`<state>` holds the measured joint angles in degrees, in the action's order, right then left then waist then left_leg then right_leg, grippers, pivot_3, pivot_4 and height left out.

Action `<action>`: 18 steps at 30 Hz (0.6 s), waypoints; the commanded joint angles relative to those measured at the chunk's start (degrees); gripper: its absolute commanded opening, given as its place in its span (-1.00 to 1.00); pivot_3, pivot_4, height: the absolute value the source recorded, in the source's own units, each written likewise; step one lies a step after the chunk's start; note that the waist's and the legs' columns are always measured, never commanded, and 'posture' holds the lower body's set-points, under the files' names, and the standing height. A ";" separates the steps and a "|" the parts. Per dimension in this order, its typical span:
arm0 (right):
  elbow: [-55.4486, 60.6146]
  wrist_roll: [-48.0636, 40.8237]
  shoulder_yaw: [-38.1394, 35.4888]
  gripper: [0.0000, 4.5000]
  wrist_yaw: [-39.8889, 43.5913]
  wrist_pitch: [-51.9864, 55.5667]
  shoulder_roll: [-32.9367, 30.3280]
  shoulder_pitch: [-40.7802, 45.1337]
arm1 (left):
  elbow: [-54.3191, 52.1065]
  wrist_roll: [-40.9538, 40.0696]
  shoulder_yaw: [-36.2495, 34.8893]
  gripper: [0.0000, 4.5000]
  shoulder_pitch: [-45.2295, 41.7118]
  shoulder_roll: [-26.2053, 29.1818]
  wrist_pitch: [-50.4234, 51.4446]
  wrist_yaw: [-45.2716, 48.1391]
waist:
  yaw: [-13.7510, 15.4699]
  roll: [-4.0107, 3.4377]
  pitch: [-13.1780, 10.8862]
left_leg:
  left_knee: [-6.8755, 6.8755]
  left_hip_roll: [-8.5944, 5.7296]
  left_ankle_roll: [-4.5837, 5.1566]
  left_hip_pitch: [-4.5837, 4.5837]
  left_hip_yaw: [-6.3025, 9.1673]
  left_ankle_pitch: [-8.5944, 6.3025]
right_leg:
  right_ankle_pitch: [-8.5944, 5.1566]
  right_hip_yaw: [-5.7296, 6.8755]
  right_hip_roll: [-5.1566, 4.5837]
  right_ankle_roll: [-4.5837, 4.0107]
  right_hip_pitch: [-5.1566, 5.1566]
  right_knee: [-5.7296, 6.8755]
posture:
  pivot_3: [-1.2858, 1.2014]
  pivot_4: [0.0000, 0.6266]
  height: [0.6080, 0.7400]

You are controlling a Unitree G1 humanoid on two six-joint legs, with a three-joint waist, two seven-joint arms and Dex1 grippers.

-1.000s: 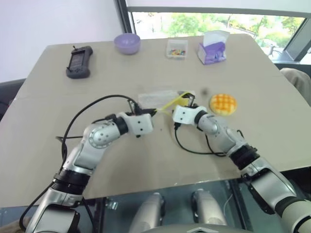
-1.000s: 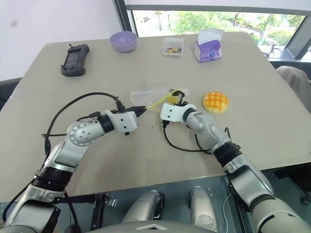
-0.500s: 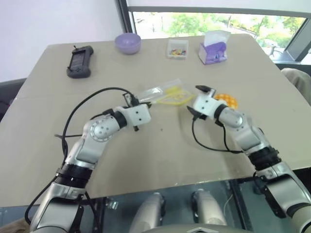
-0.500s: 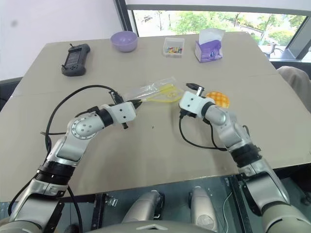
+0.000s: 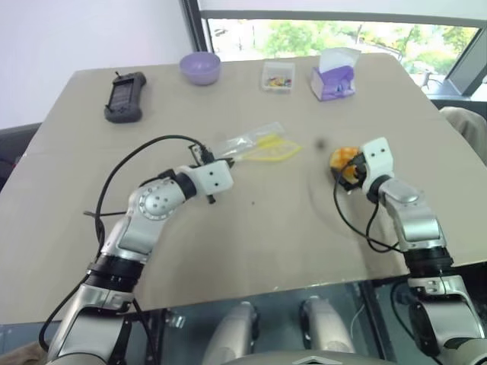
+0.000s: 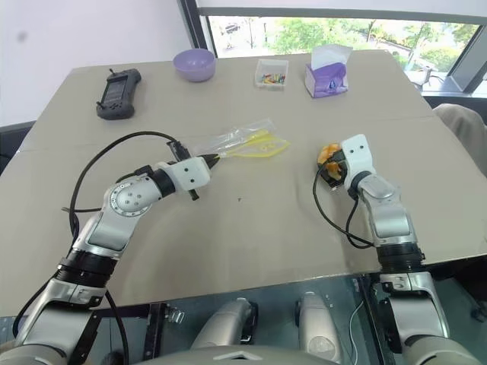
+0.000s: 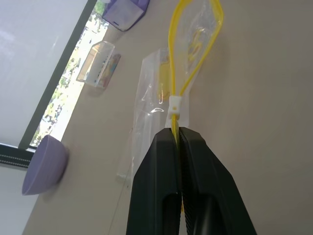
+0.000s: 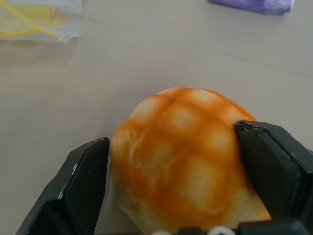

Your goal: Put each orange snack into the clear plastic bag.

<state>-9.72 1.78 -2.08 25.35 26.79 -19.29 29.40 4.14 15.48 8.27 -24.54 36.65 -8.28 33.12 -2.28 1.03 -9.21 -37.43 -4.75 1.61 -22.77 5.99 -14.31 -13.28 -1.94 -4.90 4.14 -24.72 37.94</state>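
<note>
In the head views, the left tool (image 5: 225,161) is clamped on the yellow seal strip at the near-left end of the clear plastic bag (image 5: 255,147), which lies mid-desk with its mouth pulled into an open loop. The right tool (image 5: 348,168) has swung rightward away from the bag mouth since a second ago and now sits at the orange snack (image 5: 343,161) on the right of the desk (image 5: 251,236). In the left wrist view, the closed fingers (image 7: 156,196) pinch the strip beside its white slider. In the right wrist view, the fingers (image 8: 85,181) stand wide, one on each side of the snack, not yet squeezing. Judgement: opening the bag is finished; grasping the snack is the current step.
</note>
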 commanded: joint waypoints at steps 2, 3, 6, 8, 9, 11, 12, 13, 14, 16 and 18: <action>-3.96 -0.84 0.09 0.61 -1.12 2.21 0.28 0.38 | -0.73 -1.09 -1.71 -1.00 -1.12 -0.22 -0.84 -1.15 | 0.05 0.06 0.05 | -0.01 0.00 0.00 0.01 0.00 0.00 | 0.00 0.00 0.00 0.00 0.01 0.00 | 0.03 -0.52 1.00; -4.26 -0.97 0.07 0.40 -1.19 2.20 0.24 0.50 | -0.82 -1.10 -1.72 -1.00 -1.07 -0.27 -0.79 -1.23 | 0.05 0.07 0.06 | -0.01 0.00 0.00 0.02 0.00 0.00 | 0.00 0.01 0.00 0.00 0.02 0.00 | 0.03 -0.52 1.00; -4.44 0.15 0.82 -0.16 -1.74 -0.48 -0.63 0.82 | -1.16 -1.05 -1.71 -1.00 -0.92 -0.39 -0.52 -1.46 | 0.05 0.07 0.07 | -0.01 0.00 0.00 0.03 0.00 0.00 | 0.00 0.01 0.00 0.00 0.02 0.01 | 0.03 -0.52 1.00; -3.53 1.35 1.75 -0.53 -1.84 -4.35 -1.70 0.97 | -1.35 -0.93 -1.68 -1.00 -0.87 -0.56 -0.21 -1.67 | 0.03 0.07 0.07 | -0.01 0.00 0.00 0.03 0.00 0.00 | 0.00 0.01 0.00 0.00 0.02 0.01 | 0.03 -0.52 1.00; -2.55 1.62 2.24 -0.53 -1.41 -6.19 -2.27 0.97 | -1.43 -0.83 -1.63 -1.00 -0.88 -0.67 -0.04 -1.80 | 0.02 0.07 0.07 | -0.01 0.00 0.00 0.03 0.00 0.00 | 0.00 0.01 0.00 0.00 0.02 0.01 | 0.03 -0.52 1.00; 1.43 -0.33 2.31 -0.53 1.03 -6.84 -2.65 0.83 | -1.62 -0.72 -1.55 -1.00 -0.89 -1.08 0.48 -2.07 | 0.02 0.06 0.06 | -0.01 0.00 0.00 0.02 0.00 0.00 | 0.00 0.01 0.00 0.00 0.01 0.01 | 0.03 -0.52 1.00; 4.32 -1.87 2.71 -0.53 3.41 -6.73 -2.90 0.58 | -1.71 -0.74 -1.50 -1.00 -0.91 -1.31 0.77 -2.16 | -0.03 0.04 0.05 | -0.01 0.00 0.00 0.01 0.00 0.00 | 0.00 0.01 0.00 0.00 0.00 0.00 | 0.03 -0.52 1.00; 7.23 -3.62 3.27 -0.53 6.07 -6.44 -3.10 0.23 | -1.76 -0.69 -1.43 -1.00 -0.92 -1.48 0.96 -2.22 | -0.07 0.04 0.05 | 0.00 0.00 0.00 -0.01 0.00 0.00 | 0.00 0.01 0.00 0.00 -0.02 0.00 | 0.03 -0.52 1.00; 10.88 -6.64 3.57 -0.53 8.75 -4.26 -2.66 -0.19 | -1.81 -0.61 -1.30 -1.00 -0.88 -1.64 1.07 -2.26 | -0.13 0.02 0.04 | 0.00 0.00 0.00 -0.01 0.00 0.00 | 0.00 0.00 0.00 0.00 -0.03 0.00 | 0.03 -0.52 1.00; 16.59 -10.22 5.31 -0.53 12.30 -1.09 -2.08 -0.52 | -1.67 -0.45 -1.00 -1.00 -1.00 -1.86 1.05 -2.20 | -0.23 0.02 0.04 | 0.01 0.01 0.00 -0.03 -0.01 0.00 | 0.00 0.00 0.01 0.01 -0.04 0.00 | 0.03 -0.52 1.00; 19.60 -10.94 7.65 -0.53 12.99 0.40 -1.05 0.18 | -1.71 -0.44 -0.74 -1.00 -1.15 -2.06 0.97 -1.99 | -0.12 0.03 0.04 | 0.02 0.02 0.01 -0.03 0.00 -0.01 | 0.00 0.00 0.02 0.01 -0.04 0.00 | 0.03 -0.52 1.00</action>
<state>5.41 -7.38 3.75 36.97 25.74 -21.12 28.44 4.14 15.51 8.38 -24.59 34.50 -6.94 31.51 -2.40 1.06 -9.17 -37.42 -4.73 1.62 -22.79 6.02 -14.31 -13.28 -1.91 -4.88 4.15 -24.74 37.94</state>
